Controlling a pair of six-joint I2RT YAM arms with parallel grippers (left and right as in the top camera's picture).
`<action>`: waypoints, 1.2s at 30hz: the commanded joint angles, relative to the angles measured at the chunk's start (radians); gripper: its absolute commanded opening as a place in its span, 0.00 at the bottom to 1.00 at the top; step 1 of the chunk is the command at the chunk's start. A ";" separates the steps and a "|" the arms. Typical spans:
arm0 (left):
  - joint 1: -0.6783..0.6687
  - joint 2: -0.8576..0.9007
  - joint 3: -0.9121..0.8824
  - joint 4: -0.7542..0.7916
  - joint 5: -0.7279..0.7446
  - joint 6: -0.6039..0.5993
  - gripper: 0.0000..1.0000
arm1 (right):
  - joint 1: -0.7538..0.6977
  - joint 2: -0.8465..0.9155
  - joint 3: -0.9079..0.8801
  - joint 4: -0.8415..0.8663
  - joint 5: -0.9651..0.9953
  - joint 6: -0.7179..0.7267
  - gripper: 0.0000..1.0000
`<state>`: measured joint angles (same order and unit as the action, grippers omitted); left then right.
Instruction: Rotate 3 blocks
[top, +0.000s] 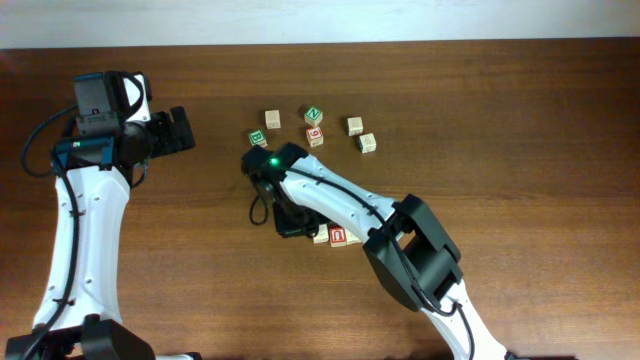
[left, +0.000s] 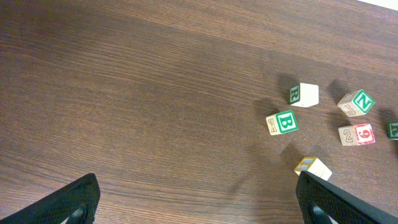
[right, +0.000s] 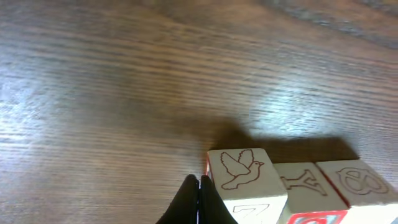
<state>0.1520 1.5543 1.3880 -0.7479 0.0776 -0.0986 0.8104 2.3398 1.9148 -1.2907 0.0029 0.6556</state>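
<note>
Block row (right: 305, 186) cut by bottom edge; green block (left: 393, 129) by right edge.

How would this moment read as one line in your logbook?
left gripper: open, off to the side | right gripper: shut, tips beside bird block | red U block: in same row

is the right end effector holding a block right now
No, the right end effector is shut on nothing, beside the dove block.
</note>
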 joint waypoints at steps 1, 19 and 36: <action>0.002 0.006 0.020 0.002 0.000 -0.010 0.99 | -0.026 0.007 0.003 -0.014 -0.029 0.019 0.04; 0.002 0.006 0.020 0.002 0.000 -0.010 0.99 | -0.105 -0.237 0.279 -0.248 -0.014 -0.024 0.04; 0.002 0.006 0.020 0.002 0.000 -0.010 0.99 | -0.013 -0.288 -0.233 -0.220 -0.063 0.096 0.04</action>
<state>0.1520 1.5543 1.3880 -0.7483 0.0780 -0.0990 0.7834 2.0861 1.7672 -1.5608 -0.0574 0.7078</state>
